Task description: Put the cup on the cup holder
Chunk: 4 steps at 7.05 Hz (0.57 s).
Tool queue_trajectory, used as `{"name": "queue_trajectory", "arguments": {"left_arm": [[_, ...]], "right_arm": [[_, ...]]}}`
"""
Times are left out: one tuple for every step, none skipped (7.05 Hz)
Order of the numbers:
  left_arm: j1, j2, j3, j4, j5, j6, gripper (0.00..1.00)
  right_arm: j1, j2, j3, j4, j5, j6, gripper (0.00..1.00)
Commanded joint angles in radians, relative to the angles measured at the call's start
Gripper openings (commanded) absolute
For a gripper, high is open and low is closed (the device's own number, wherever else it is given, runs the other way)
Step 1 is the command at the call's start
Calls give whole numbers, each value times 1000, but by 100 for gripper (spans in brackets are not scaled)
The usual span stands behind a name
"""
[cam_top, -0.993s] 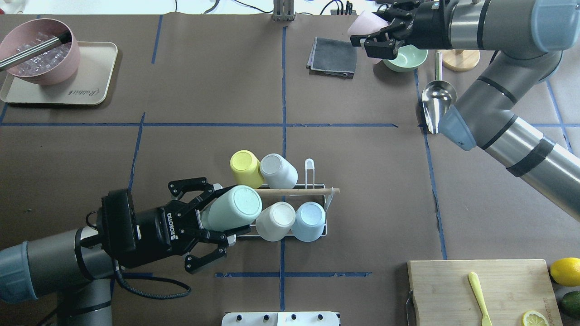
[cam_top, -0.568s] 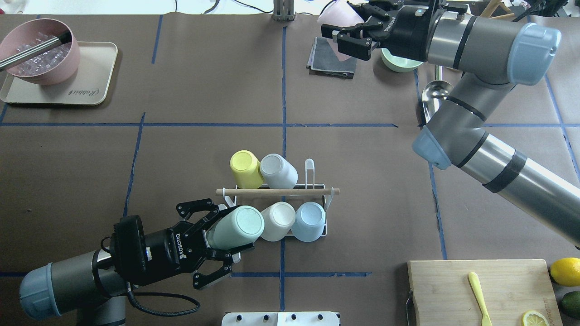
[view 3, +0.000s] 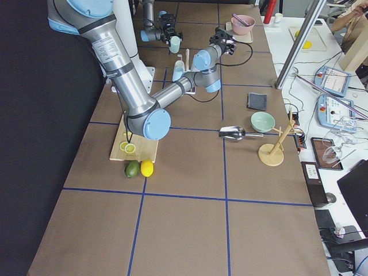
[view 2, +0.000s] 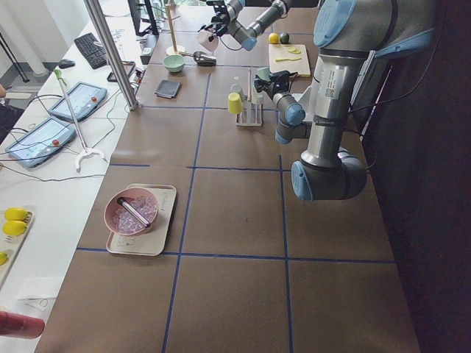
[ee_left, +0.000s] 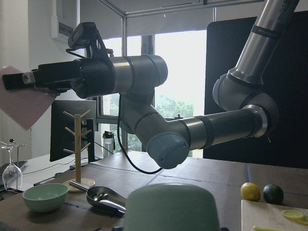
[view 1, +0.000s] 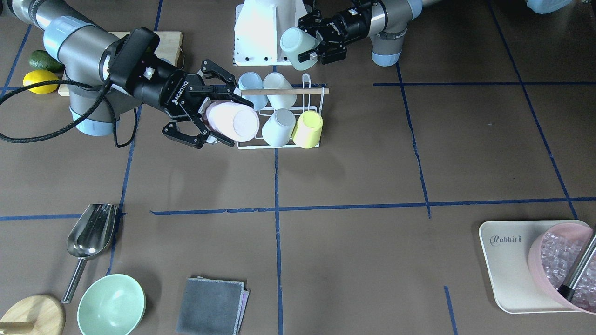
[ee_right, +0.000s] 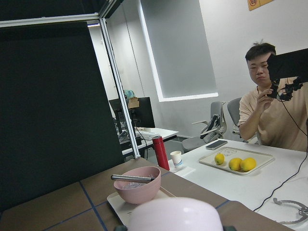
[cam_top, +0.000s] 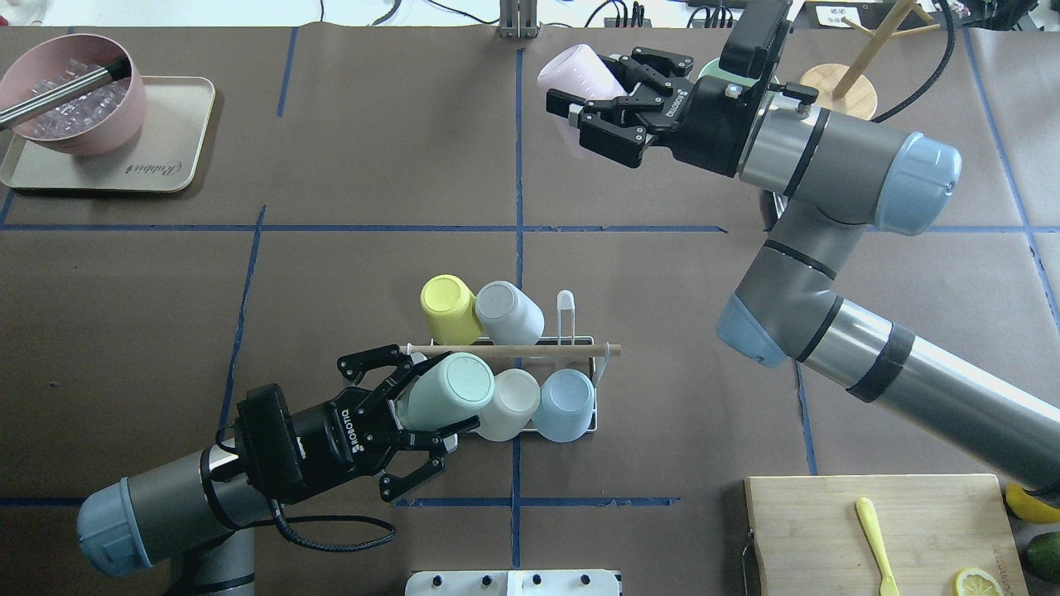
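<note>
Now | left gripper (cam_top: 434,399) clasping mint cup (cam_top: 448,382) | right gripper (cam_top: 585,96) clasping pink cup (cam_top: 575,69)

Bare prong (cam_top: 566,308) beside grey cup (cam_top: 507,311), wooden rod (cam_top: 530,351) alongside

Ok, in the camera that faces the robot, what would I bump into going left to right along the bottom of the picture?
wooden stand base → green bowl → grey cloth → beige tray carrying the pink bowl
</note>
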Motion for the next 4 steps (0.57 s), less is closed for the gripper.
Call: {"name": "queue_trajectory", "arguments": {"left_arm": [[-5,-2,19,-2,10,-1,8],[-5,-2,30,-2,10,-2,8],[-8,-2,44,-19,30,-7,8],[-3,-3,77,-34,50,-7,8]], "right_arm": [[-39,16,-62,64,-14,-63,0],[-86,16,-83,66,-14,-174,0],[-114,16,-88,67,-17,-228,0],[-149,5,-88,67,-67,-289,0]]}}
